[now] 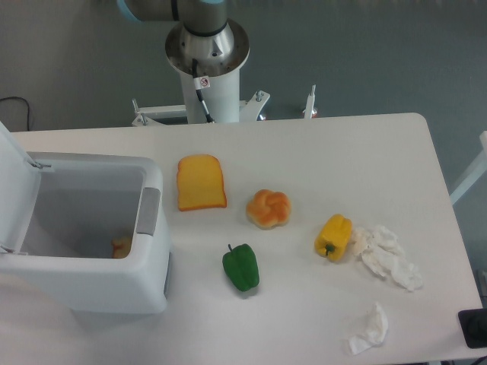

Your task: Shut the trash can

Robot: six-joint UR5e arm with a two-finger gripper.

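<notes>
Trash can, large boxy white bin at the table's left edge, stands open: lid upright at its left side, grey latch tab on the right rim; closing step not yet begun. Pincer is out of view, so its opening cannot be told and no place relative to it can be given; next move, judged: reach behind the lid and swing it down.

White table, rounded corners. On it, left side: trash can, lid up, standing at the left edge. Just right of it, toast slice. Near centre: bread roll; green pepper below it. Right: yellow pepper touching crumpled white tissue; a smaller tissue wad near the front edge.
</notes>
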